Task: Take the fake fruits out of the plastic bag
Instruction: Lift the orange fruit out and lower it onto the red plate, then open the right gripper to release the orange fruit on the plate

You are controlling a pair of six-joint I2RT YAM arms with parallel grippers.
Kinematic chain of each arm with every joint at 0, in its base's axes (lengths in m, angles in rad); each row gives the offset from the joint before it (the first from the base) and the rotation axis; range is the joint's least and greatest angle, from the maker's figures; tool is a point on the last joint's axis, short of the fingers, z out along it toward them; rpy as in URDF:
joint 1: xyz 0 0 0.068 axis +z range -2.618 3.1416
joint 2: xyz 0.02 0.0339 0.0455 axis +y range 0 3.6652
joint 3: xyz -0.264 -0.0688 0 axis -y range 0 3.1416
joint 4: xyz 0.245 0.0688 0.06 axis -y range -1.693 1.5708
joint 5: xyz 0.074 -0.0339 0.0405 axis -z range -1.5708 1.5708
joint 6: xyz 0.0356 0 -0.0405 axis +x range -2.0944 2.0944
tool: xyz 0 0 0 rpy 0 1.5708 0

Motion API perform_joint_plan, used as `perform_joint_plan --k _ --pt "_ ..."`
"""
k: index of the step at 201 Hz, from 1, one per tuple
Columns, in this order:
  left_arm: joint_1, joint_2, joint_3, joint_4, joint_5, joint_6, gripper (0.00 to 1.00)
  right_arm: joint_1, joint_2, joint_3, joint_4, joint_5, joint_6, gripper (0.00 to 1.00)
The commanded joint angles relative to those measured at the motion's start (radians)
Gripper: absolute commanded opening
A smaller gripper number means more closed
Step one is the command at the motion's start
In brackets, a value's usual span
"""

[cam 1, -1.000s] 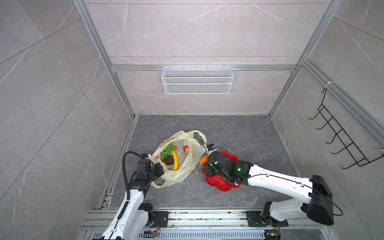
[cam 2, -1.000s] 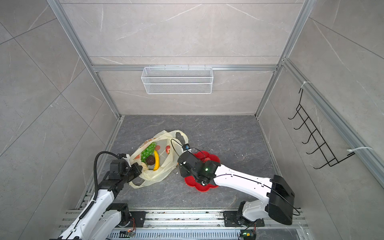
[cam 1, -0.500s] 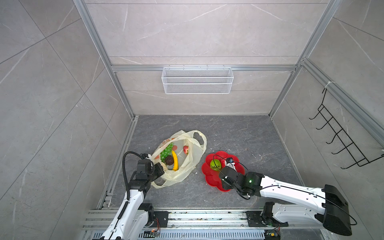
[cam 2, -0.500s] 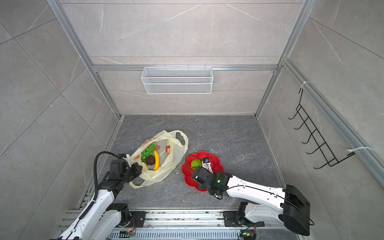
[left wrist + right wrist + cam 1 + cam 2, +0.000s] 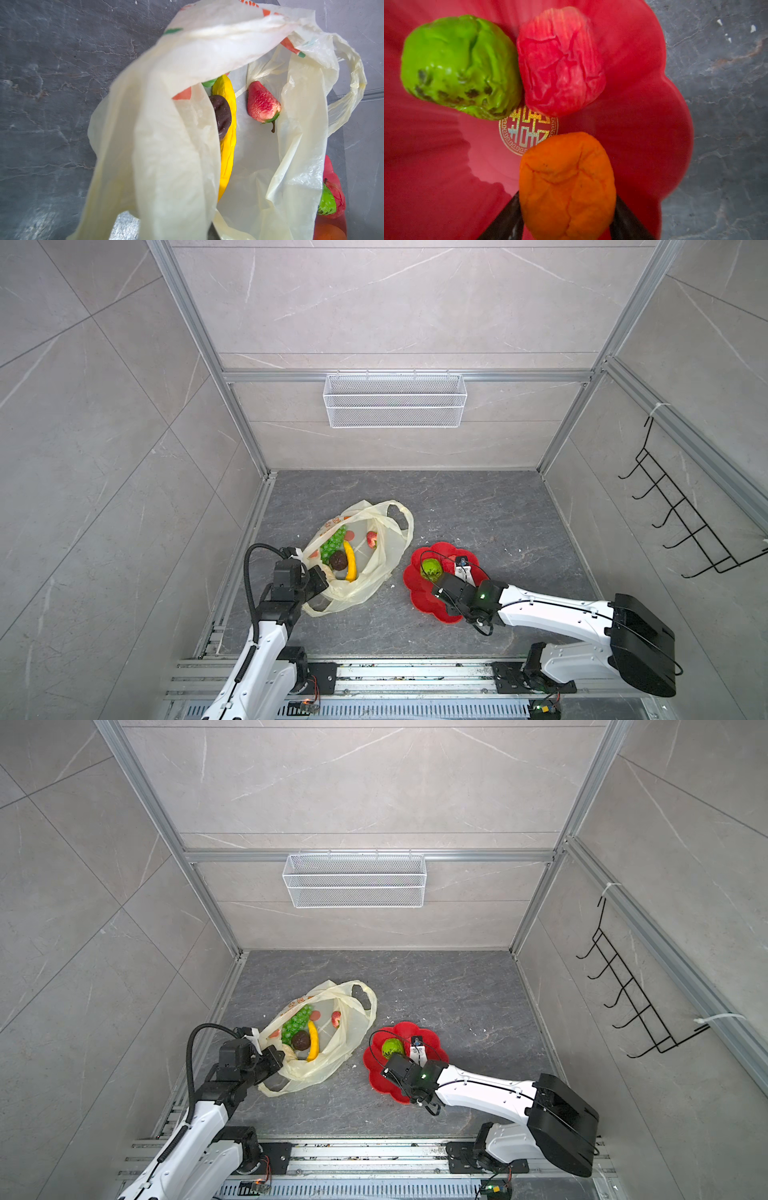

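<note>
Right wrist view: the right claw grips the orange fruit low over the red flower plate; the next move is probably letting go. Beside that plate the left claw, pinched shut, holds the plastic bag open, banana and grape bunch inside.

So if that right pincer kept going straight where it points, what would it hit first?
Probably the red plate just beneath: the right pincer grips an orange fruit right over it. Depth is hard to judge.
</note>
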Motion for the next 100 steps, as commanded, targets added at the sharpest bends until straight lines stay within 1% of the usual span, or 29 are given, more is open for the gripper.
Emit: perform_joint_plan --k 1,68,100 --pt "-0.005 -0.014 -0.008 0.022 0.000 0.023 0.00 -0.027 0.017 0.006 0.033 0.012 0.025 0.61" --pt "-0.005 -0.002 -0.004 0.024 0.000 0.025 0.00 -0.105 0.053 0.003 0.091 0.003 -0.018 0.61" --pt "-0.005 -0.003 -0.004 0.025 -0.001 0.024 0.00 -0.123 0.069 0.003 0.113 -0.005 -0.039 0.63"
